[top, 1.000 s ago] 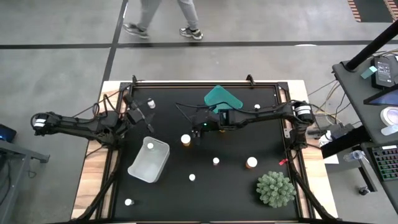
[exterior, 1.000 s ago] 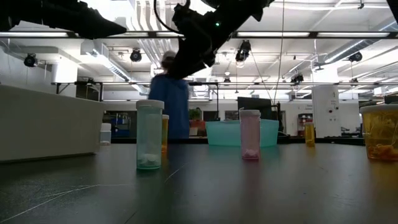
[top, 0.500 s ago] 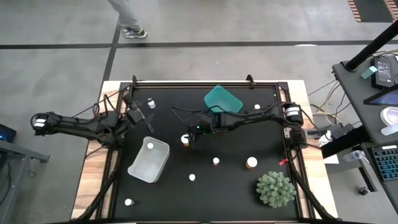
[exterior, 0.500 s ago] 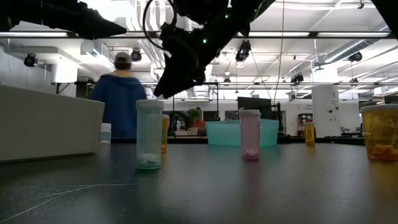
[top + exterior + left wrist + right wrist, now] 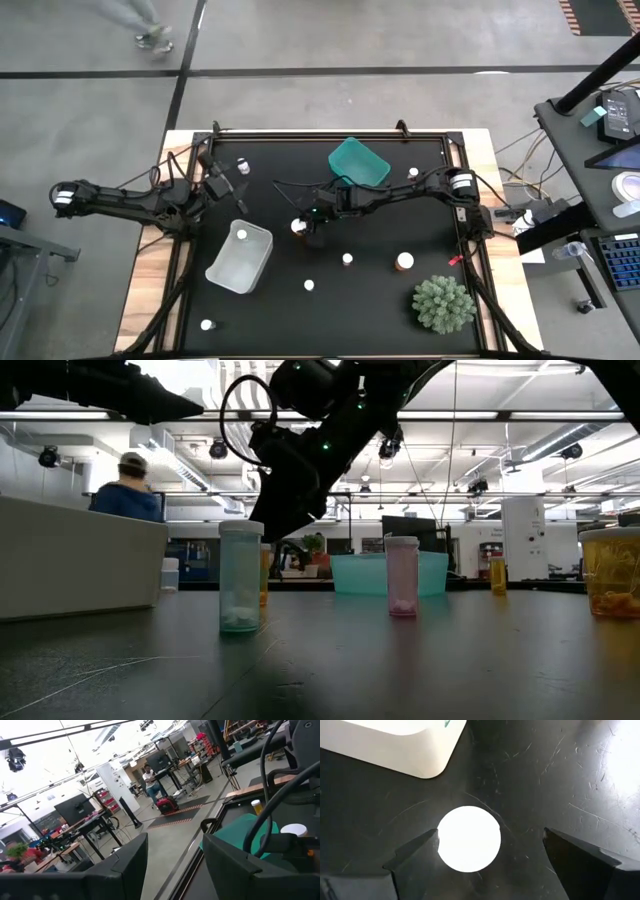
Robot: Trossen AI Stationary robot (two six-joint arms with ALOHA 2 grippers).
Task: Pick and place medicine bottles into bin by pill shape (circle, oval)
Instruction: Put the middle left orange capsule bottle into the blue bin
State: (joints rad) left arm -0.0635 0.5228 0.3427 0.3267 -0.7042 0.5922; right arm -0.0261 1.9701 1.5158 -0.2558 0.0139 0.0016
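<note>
An amber bottle with a white cap (image 5: 296,227) stands near the table's middle. My right gripper (image 5: 306,220) hangs open over it, pointing down. In the right wrist view the two fingers (image 5: 415,856) stand on either side of the round cap (image 5: 469,838), just above it. In the low view my right gripper (image 5: 280,525) is just above that bottle (image 5: 265,575). My left gripper (image 5: 216,186) waits open at the table's left, also shown in its wrist view (image 5: 175,850). One bottle (image 5: 241,235) lies inside the white bin (image 5: 232,270). The teal bin (image 5: 358,162) stands at the far middle.
Other bottles stand at the far left (image 5: 243,165), far right (image 5: 413,173), near the middle (image 5: 347,259) (image 5: 404,262) (image 5: 309,285) and at the near left (image 5: 207,324). A green spiky plant (image 5: 443,303) stands near right. A person is in the room beyond (image 5: 130,500).
My right gripper has gone toward the table's left and near edge and down, from beside the teal bin to over the amber bottle's cap. The bottle has stayed in place. A person has walked past beyond the table's far edge.
</note>
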